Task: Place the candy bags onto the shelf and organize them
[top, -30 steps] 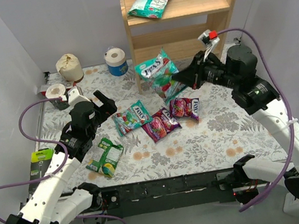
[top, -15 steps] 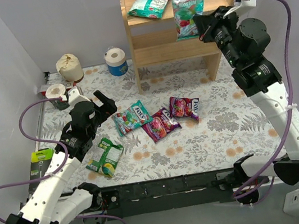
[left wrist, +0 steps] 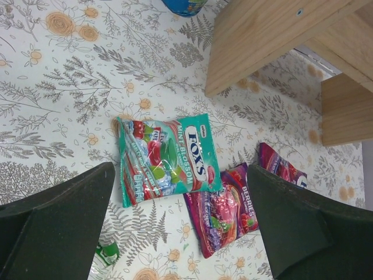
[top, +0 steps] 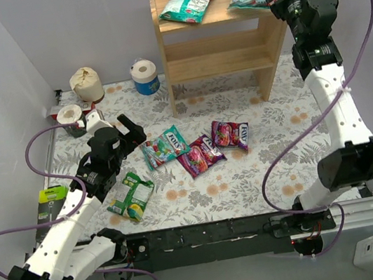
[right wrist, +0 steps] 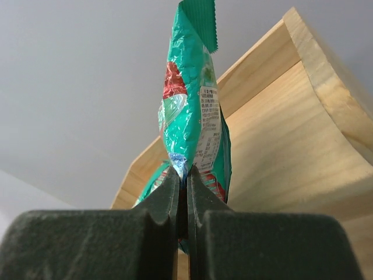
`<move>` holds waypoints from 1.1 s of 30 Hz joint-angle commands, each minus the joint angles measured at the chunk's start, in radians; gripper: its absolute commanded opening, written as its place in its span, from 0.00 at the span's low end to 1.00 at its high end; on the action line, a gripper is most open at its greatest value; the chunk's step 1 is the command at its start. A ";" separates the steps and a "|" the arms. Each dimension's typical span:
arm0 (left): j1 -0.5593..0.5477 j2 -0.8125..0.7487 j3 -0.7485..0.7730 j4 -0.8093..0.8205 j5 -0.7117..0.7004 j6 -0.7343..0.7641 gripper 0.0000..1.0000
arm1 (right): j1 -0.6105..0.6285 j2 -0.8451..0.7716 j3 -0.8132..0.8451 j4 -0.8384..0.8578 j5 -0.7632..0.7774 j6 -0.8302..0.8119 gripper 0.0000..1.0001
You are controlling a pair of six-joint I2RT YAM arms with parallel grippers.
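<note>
- Step in hand: shelving the second teal bag. The right end effector (right wrist: 182, 175) is clenched on one edge of a teal candy bag (right wrist: 195, 111), holding it over the right part of the shelf's (top: 228, 41) top tier. I cannot tell whether it touches the board.
- Another teal bag (top: 186, 3) lies flat on the left part of that tier.
- The left end effector (top: 130, 129) is spread wide and empty, hovering over the Fox's Mint Blossom bag (left wrist: 169, 160) on the table (top: 283, 167) in front of the shelf.
- Two purple berries bags (top: 201, 155) (top: 231, 133) lie in front of the shelf, and the green-and-yellow bag (top: 131, 195) lies farther from it.
- Next, in my judgement: lower the bag, lay it flat beside the first without overlap, then release. It could slide off the shelf's front edge.
</note>
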 commanded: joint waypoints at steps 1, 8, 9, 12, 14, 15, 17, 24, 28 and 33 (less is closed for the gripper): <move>-0.002 -0.014 -0.007 -0.006 -0.027 -0.005 0.98 | -0.067 0.119 0.145 0.111 -0.227 0.241 0.01; -0.002 -0.011 -0.007 -0.008 -0.028 -0.005 0.98 | -0.072 0.260 0.260 0.008 -0.344 0.312 0.01; -0.002 -0.014 -0.005 -0.008 -0.033 -0.005 0.98 | -0.072 0.269 0.263 0.008 -0.376 0.325 0.01; -0.002 -0.018 -0.008 -0.009 -0.037 -0.006 0.98 | -0.071 0.311 0.280 0.019 -0.457 0.367 0.01; -0.002 -0.016 -0.007 -0.012 -0.039 -0.006 0.98 | -0.069 0.337 0.302 0.017 -0.480 0.382 0.01; -0.002 -0.018 -0.007 -0.014 -0.041 -0.006 0.98 | -0.069 0.344 0.329 0.008 -0.493 0.382 0.01; -0.002 -0.019 -0.007 -0.015 -0.042 -0.006 0.98 | -0.071 0.372 0.366 -0.022 -0.505 0.381 0.01; -0.002 -0.024 -0.007 -0.017 -0.047 -0.006 0.98 | -0.075 0.533 0.529 -0.007 -0.592 0.471 0.01; -0.002 -0.027 -0.005 -0.020 -0.054 -0.008 0.98 | -0.071 0.547 0.513 0.020 -0.603 0.482 0.01; -0.002 -0.022 -0.005 -0.019 -0.051 -0.008 0.98 | -0.069 0.510 0.472 0.022 -0.599 0.435 0.01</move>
